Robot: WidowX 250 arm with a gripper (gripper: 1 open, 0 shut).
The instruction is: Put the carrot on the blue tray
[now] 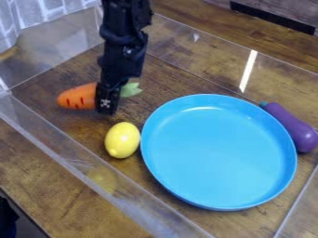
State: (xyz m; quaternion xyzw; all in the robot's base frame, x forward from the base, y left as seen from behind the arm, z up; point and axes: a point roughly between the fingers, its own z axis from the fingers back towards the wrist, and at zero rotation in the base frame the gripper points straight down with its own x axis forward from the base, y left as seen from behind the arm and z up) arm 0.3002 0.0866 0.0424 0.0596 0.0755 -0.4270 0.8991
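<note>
The orange carrot (77,96) hangs a little above the wooden table at the left, lying level, with its green stub (129,89) poking out to the right. My black gripper (108,100) comes down from above and is shut on the carrot's thick end. The blue tray (224,153), a wide round plate, lies on the table to the right of the gripper and holds nothing.
A yellow lemon (121,139) sits just in front of the gripper, close to the tray's left rim. A purple eggplant (293,125) lies against the tray's far right edge. Low clear plastic walls (62,149) run around the work area.
</note>
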